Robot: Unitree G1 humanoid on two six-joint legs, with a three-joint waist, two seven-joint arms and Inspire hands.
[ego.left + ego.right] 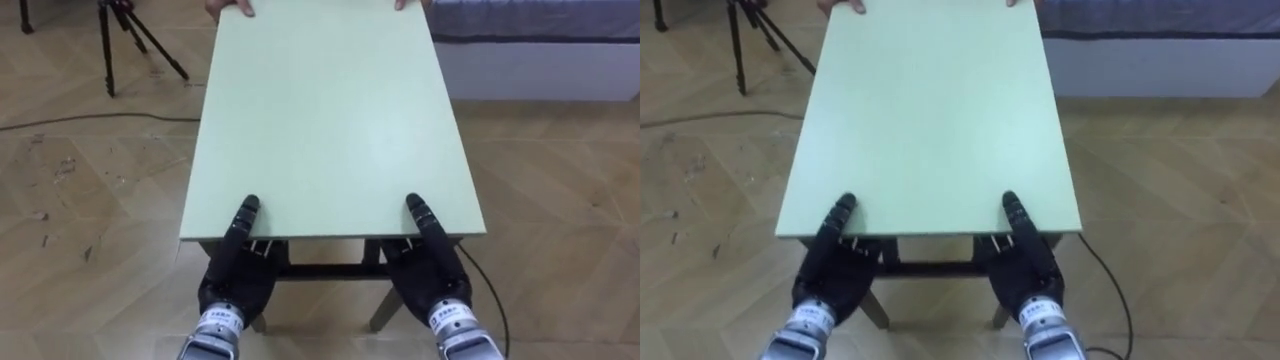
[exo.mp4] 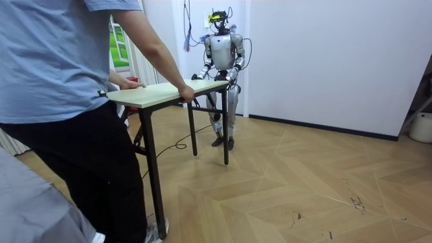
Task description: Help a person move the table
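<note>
A pale green table (image 1: 330,120) with dark legs stands lengthwise in front of me. My left hand (image 1: 238,275) grips its near edge on the left, thumb on top and fingers beneath. At the right of the same edge my right hand (image 1: 430,275) holds it the same way. A person's hands (image 1: 228,8) hold the far edge. In the room view the person (image 2: 61,81) stands at the near end of the table (image 2: 169,90), one hand (image 2: 185,94) closed on its rim, and I stand at the far end by the white wall.
A black tripod (image 1: 120,40) stands on the wood floor to the far left, with a dark cable (image 1: 90,120) running past it. A grey-topped white bed (image 1: 540,50) lies at the far right. In the room view open floor stretches to the right, towards a white bucket (image 2: 424,127).
</note>
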